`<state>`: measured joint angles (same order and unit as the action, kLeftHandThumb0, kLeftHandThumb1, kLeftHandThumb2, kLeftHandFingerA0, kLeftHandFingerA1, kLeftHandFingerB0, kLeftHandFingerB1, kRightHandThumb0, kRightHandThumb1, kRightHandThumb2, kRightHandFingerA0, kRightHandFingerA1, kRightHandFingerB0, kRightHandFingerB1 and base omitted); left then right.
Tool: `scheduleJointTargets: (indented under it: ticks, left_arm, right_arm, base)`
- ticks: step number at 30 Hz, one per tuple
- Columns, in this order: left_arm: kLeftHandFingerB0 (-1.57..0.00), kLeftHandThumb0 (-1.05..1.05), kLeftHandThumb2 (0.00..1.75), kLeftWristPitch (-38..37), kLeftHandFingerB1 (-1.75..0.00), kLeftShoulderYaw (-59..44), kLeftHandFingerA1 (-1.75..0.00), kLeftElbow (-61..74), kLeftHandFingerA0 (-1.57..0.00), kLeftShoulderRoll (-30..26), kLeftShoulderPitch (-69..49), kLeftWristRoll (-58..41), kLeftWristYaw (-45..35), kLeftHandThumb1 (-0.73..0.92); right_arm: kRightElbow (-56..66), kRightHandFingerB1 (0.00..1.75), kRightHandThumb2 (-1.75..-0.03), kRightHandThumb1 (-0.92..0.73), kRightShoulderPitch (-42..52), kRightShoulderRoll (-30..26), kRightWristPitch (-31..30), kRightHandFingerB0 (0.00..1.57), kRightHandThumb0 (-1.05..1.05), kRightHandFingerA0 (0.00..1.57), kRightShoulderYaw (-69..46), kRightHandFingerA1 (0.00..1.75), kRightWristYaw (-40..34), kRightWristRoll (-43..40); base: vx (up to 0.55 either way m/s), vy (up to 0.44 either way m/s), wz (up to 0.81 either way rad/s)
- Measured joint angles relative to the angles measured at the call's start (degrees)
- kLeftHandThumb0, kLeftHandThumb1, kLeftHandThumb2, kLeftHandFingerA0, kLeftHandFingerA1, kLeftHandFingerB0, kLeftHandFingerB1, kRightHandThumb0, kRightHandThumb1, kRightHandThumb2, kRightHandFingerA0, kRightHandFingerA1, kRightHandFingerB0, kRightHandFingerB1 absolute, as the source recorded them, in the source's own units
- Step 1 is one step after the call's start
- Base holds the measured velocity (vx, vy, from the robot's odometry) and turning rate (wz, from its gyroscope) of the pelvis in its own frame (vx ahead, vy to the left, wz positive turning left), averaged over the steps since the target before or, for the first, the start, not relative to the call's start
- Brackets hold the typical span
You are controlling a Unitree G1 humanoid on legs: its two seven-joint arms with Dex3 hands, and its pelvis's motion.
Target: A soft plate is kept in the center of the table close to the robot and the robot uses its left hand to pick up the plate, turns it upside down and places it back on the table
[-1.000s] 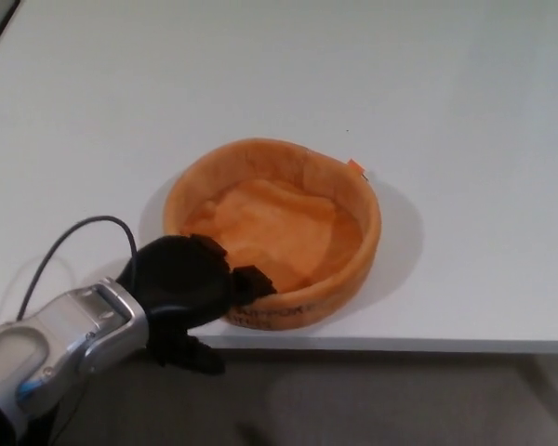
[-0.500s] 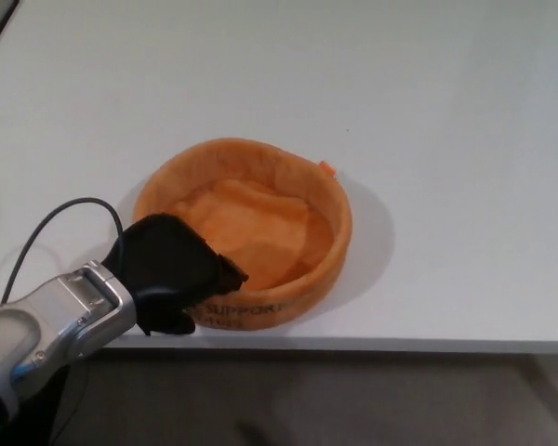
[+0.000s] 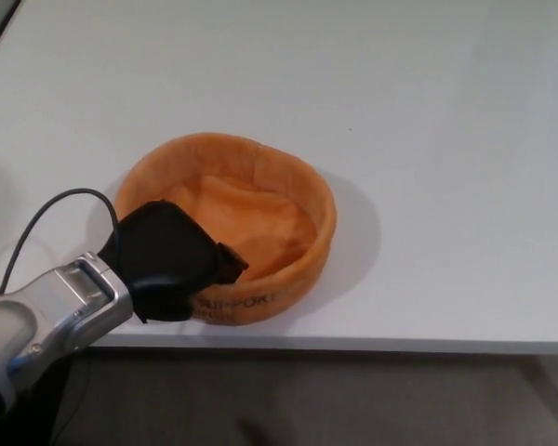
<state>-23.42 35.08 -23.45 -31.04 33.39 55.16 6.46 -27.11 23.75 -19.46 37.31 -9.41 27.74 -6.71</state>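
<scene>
— What's nearest in your view?

— My left hand (image 3: 172,262), lower left of the frame, fingers closed over the near rim of the soft orange plate (image 3: 260,209); a black cable (image 3: 46,212) loops behind the wrist.

— And the plate?

— Upright, at the table's (image 3: 428,111) near edge, lower centre. Beyond it I see bare white tabletop, nothing blocking. The right hand is out of frame.

A plain white, smooth-topped table (image 3: 428,111) fills most of the view, its front edge running across the lower part. Directly on it, near that front edge and left of centre, sits a round orange soft fabric plate (image 3: 260,209) with raised sides, opening upward.
</scene>
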Motion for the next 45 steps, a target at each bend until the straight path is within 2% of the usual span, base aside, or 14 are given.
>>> scheduleJointTargets:
  ticks: [5,6,8,14,22,24,26,28,29,37,39,41,42,45]
  left_arm:
    - [-0.69,-0.17,0.66,-0.98,-1.75,-3.36,-1.75,1.42,-0.81,1.75,-1.38,-4.33,-2.04,0.54]
    - [-0.71,-0.19,0.66,-1.0,-1.75,-4.29,-1.75,2.21,-0.84,2.37,-1.76,-5.47,-2.6,0.55]
    - [-0.7,-0.09,0.67,-0.85,-1.75,-5.75,-1.75,3.84,-0.86,3.53,-2.2,-7.22,-3.58,0.55]
    - [-0.76,-0.17,0.7,-0.71,-1.73,-10.1,-1.75,7.92,-0.91,6.53,-2.64,-12.24,-6.3,0.53]
    - [-0.78,-0.23,0.71,-0.43,-1.75,-16.46,-1.75,11.45,-0.94,9.43,-2.64,-19.09,-9.07,0.54]
    - [-1.06,-0.28,0.88,-0.06,-1.32,-17.97,-1.41,12.51,-1.25,10.21,-2.65,-20.5,-9.58,0.41]
    - [-0.74,-0.14,0.78,0.32,-1.75,-19.26,-1.75,13.61,-0.97,10.92,-2.65,-21.83,-10.0,0.5]
    - [-1.12,-0.19,0.87,0.79,-1.41,-21.0,-1.51,14.88,-1.32,11.73,-2.65,-23.7,-10.57,0.41]
    - [-0.76,-0.15,0.72,1.15,-1.75,-21.98,-1.75,15.5,-0.93,12.27,-2.66,-24.81,-10.94,0.55]
    - [-0.68,-0.14,0.66,2.69,-1.75,-27.23,-1.75,16.66,-0.94,13.95,-2.65,-31.14,-12.91,0.64]
    - [-0.59,-0.2,0.82,3.37,-1.75,-28.77,-1.75,16.64,-0.94,14.1,-2.64,-32.94,-13.39,0.61]
    - [-0.62,-0.19,0.83,4.05,-1.75,-30.37,-1.75,16.5,-0.98,14.18,-2.64,-34.83,-13.95,0.57]
    - [-0.62,-0.18,0.81,4.39,-1.75,-31.16,-1.75,16.38,-1.0,14.19,-2.63,-35.7,-14.21,0.55]
    - [-0.56,-0.19,0.7,5.49,-1.75,-33.63,-1.75,15.99,-1.01,14.21,-2.63,-38.21,-14.87,0.56]
  right_arm:
    - [-0.22,0.32,-0.66,-0.87,-0.37,0.01,0.0,0.33,-0.66,0.51,0.01,0.49,0.13,-0.07]
    - [-0.29,0.48,-1.04,-0.71,-0.5,0.01,0.0,0.25,-0.66,0.45,0.01,0.6,0.14,-0.08]
    - [-0.3,0.31,-0.67,-0.87,-0.57,0.02,0.0,0.32,-0.64,0.49,0.01,0.49,0.16,-0.08]
    - [-0.29,0.48,-1.04,-0.72,-0.63,0.03,0.0,0.25,-0.64,0.45,0.01,0.61,0.2,-0.09]
    - [-0.29,0.31,-0.67,-0.87,-0.89,0.03,0.0,0.32,-0.62,0.49,0.02,0.5,0.3,-0.09]
    - [-0.29,0.48,-1.04,-0.71,-0.92,0.03,0.0,0.23,-0.63,0.43,0.02,0.6,0.32,-0.09]
    - [-0.29,0.47,-1.04,-0.7,-0.97,0.03,0.0,0.21,-0.63,0.43,0.02,0.6,0.32,-0.09]
    - [-0.28,0.48,-1.04,-0.71,-1.02,0.03,-0.01,0.24,-0.65,0.44,0.02,0.6,0.33,-0.09]
    - [-0.28,0.48,-1.04,-0.72,-1.02,0.03,-0.01,0.25,-0.66,0.44,0.02,0.6,0.33,-0.09]
    - [-0.22,0.47,-1.04,-0.72,-1.03,0.04,-0.01,0.25,-0.67,0.45,0.02,0.6,0.33,-0.09]
    - [-0.22,0.31,-0.66,-0.87,-1.03,0.04,-0.01,0.33,-0.66,0.5,0.02,0.48,0.33,-0.09]
    - [-0.22,0.47,-1.04,-0.72,-1.06,0.04,-0.01,0.25,-0.68,0.45,0.02,0.59,0.33,-0.09]
    - [-0.22,0.31,-0.67,-0.87,-1.06,0.04,-0.01,0.32,-0.65,0.49,0.03,0.47,0.33,-0.09]
    - [-0.22,0.31,-0.67,-0.87,-1.07,0.05,-0.01,0.33,-0.64,0.5,0.03,0.48,0.33,-0.09]
  base:
    - [0.0,0.0,0.0]
    - [0.0,0.0,0.0]
    - [0.0,0.0,0.0]
    - [0.0,0.0,0.0]
    - [0.0,0.0,0.0]
    - [0.0,0.0,0.0]
    - [0.0,0.0,0.0]
    - [0.0,0.0,0.0]
    - [0.0,0.0,0.0]
    - [0.0,0.0,0.0]
    - [0.0,0.0,0.0]
    - [0.0,0.0,0.0]
    - [0.0,0.0,0.0]
    - [0.0,0.0,0.0]
